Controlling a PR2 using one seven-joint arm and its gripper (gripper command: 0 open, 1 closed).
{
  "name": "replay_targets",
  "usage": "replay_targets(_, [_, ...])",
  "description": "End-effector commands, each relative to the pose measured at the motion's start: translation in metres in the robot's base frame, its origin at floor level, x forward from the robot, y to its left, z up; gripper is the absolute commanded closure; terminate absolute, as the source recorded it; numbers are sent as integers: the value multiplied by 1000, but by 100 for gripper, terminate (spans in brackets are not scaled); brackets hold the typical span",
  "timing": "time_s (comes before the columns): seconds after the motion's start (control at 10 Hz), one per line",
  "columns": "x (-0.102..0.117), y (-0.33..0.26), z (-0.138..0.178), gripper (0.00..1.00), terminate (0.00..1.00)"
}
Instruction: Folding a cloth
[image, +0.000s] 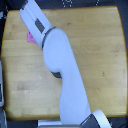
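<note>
Nearest the camera, the white arm (65, 75) is stretched across the wooden table (100, 50) to the far corner, where only a pink sliver of cloth (29, 36) is seen beside the gripper (29, 11), whose finger spread cannot be told.

my view: arm (62, 65) runs diagonally across wooden tabletop (100, 45), blocking middle. bare board on exterior view's right and lower left open for passage. cloth (29, 36) mostly hidden beneath forearm.
</note>
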Motion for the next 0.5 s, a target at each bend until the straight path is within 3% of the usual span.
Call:
replay_targets(0.0, [-10, 2, 36, 0, 0])
replay_targets(0.2, [-15, -2, 53, 0, 0])
replay_targets(0.4, [-4, -11, 80, 0, 0])
